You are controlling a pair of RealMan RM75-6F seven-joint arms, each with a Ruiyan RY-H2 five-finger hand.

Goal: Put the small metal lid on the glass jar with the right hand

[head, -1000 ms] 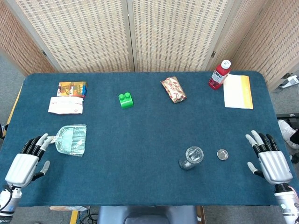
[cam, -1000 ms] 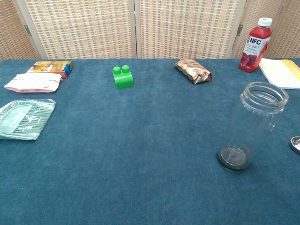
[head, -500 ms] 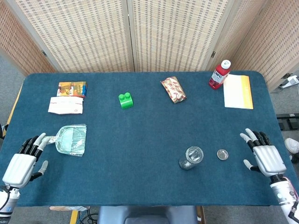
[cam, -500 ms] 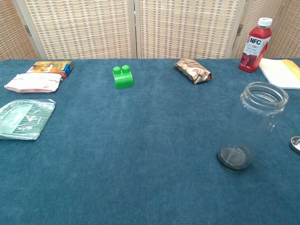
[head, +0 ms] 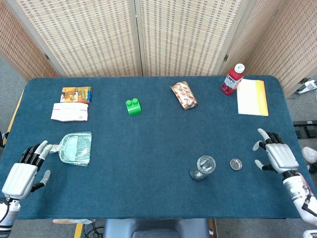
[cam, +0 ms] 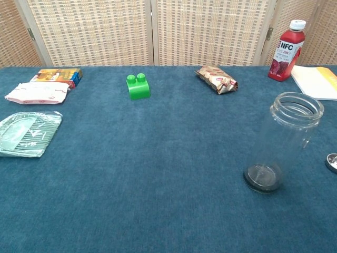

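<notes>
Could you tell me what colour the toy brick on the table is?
The toy brick is bright green, clearest in the chest view.

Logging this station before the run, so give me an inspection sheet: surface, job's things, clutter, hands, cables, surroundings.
Surface: blue cloth table.
Job's things: glass jar upright, uncapped; small metal lid lying just right of it, apart.
Clutter: green block, snack packet, red juice bottle, yellow-edged notebook, colourful box, white pouch, green wrapped dustpan.
Hands: right hand open, right of the lid, not touching; left hand open beside the dustpan.
Cables: nothing seen on the table.
Surroundings: woven folding screen behind.
</notes>
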